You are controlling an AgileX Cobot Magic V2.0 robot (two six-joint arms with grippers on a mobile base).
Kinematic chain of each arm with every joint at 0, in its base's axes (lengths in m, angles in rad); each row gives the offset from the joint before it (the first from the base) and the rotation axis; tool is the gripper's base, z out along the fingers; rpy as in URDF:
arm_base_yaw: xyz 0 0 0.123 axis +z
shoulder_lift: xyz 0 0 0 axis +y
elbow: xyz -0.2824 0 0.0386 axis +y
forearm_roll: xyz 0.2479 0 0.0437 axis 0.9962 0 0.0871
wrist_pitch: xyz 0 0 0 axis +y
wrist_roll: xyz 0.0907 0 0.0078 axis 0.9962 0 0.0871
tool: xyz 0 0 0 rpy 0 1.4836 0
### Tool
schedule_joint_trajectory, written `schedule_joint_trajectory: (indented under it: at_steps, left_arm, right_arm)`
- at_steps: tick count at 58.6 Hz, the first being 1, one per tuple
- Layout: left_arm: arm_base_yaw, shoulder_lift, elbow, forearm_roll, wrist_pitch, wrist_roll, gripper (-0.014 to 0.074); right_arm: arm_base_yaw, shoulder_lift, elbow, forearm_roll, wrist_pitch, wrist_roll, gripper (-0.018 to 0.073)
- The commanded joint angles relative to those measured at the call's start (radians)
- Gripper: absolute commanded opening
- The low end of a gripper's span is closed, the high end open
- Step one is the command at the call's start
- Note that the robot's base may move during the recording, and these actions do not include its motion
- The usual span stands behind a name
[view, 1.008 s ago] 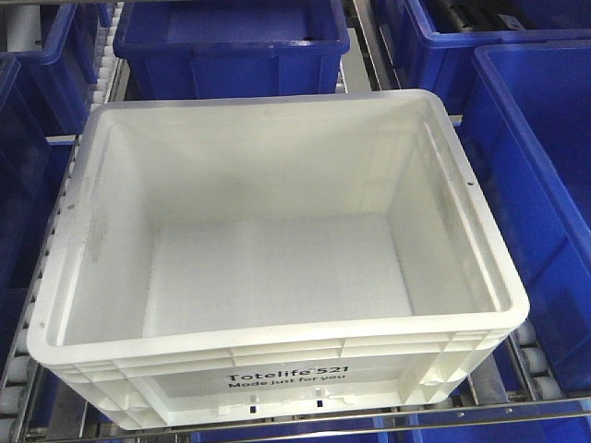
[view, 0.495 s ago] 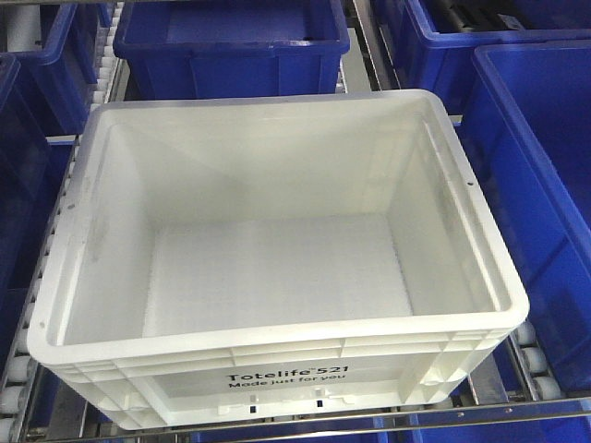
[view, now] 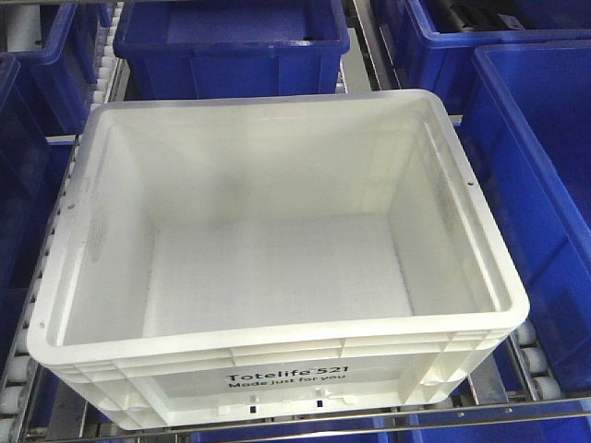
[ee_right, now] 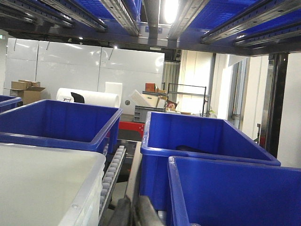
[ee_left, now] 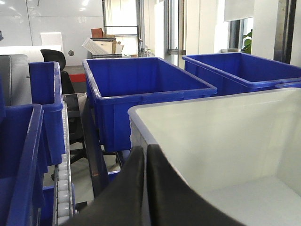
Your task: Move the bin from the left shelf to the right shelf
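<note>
White bin (view: pixel 277 268) sitting empty on roller shelf rails (view: pixel 18 369), hemmed in by blue totes (view: pixel 231 41) behind and on both sides. Long axis running left-right in front view; printed long wall facing camera.

Left pincer (ee_left: pixel 145 188): dark fingers (ee_left: pixel 124 197) low in left wrist view, together in front of the bin's left wall. Fingers shut, no wall between them. Not on the rim, holding nothing.

Right pincer (ee_right: pixel 134 212): only finger tips poking up at bottom edge of right wrist view, close together, in the roller gap between bin's right wall (ee_right: pixel 47 188) and the neighbouring blue tote (ee_right: pixel 225 193). Nothing visibly held; apart or together, cannot tell.

So bin lies between the 2 arms: to the right of the left pincer, to the left of the right pincer. Left arm nearer, but not yet on it. Coming move likely turns on both pincers getting onto the opposite short rims for a 2-sided lift.

Readable print on front wall: "Totelife 521" (view: pixel 286 376), below it "Made just for you". No other legible text.
</note>
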Motion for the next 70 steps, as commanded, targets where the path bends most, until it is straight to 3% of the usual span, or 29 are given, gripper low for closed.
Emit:
schedule_joint_trajectory:
  at_steps: [1,10,14,25,29,46,63,70]
  left_arm:
    - [-0.007,0.014,-0.026,-0.01,-0.065,0.0,-0.0008]
    - [-0.007,0.014,-0.026,-0.004,-0.065,0.0,-0.0008]
    - [-0.006,0.014,-0.026,0.073,-0.068,-0.011,-0.0008]
    - [-0.006,0.014,-0.026,0.353,-0.049,-0.302,-0.0008]
    - [-0.006,0.014,-0.026,0.394,-0.049,-0.326,-0.0008]
    - [-0.005,0.006,0.005,0.408,-0.007,-0.3,-0.0008]
    - [-0.005,-0.137,0.319,0.32,-0.217,-0.299,-0.0007]
    - [-0.005,-0.157,0.319,0.303,-0.164,-0.297,-0.0006]
  right_arm:
    - [0.0,0.005,-0.027,-0.001,-0.071,-0.018,-0.0008]
    - [0.0,0.005,-0.027,-0.001,-0.071,-0.018,-0.0008]
    - [0.0,0.005,-0.027,-0.001,-0.071,-0.018,-0.0008]
    - [0.0,0.005,-0.027,-0.001,-0.071,-0.018,-0.0008]
    - [0.0,0.005,-0.027,-0.001,-0.071,-0.018,-0.0008]
    - [0.0,0.005,-0.027,-0.001,-0.071,-0.018,-0.0008]
    - [0.0,0.005,-0.027,-0.001,-0.071,-0.018,-0.0008]
    - [0.0,0.005,-0.027,-0.001,-0.071,-0.018,-0.0008]
